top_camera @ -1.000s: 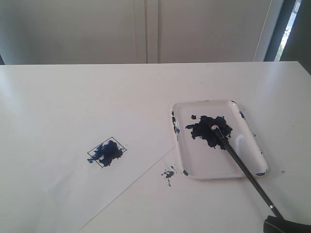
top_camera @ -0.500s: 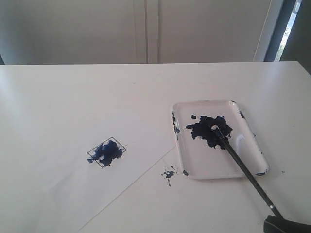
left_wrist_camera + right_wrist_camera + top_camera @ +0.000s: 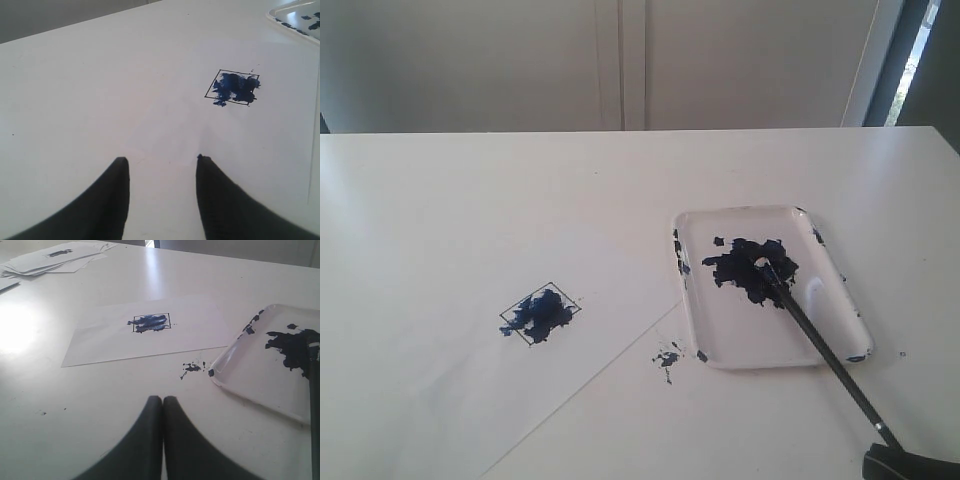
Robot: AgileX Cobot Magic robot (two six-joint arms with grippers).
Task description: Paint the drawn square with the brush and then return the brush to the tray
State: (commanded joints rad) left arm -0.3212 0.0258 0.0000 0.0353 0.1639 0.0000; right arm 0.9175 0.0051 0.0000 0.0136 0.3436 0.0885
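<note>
The drawn square [image 3: 540,313] [image 3: 232,88] [image 3: 151,322] on the white paper is smeared dark blue inside its thin black outline. The brush [image 3: 815,335] [image 3: 314,405] lies with its tip in the paint blob of the white tray [image 3: 740,335] [image 3: 255,370]. Its black handle slants out over the tray's near rim. My right gripper [image 3: 905,466] [image 3: 163,398] is shut and empty, low at the table's near right by the handle's end. Over bare paper short of the square, my left gripper [image 3: 161,159] hangs open and holds nothing. The exterior view does not show it.
The paper sheet [image 3: 470,380] covers part of the table's left half. A small paint splatter [image 3: 667,357] [image 3: 191,368] marks the table between paper and tray. A loose stack of papers [image 3: 55,257] lies at a far corner. A tray corner [image 3: 295,20] shows in the left wrist view.
</note>
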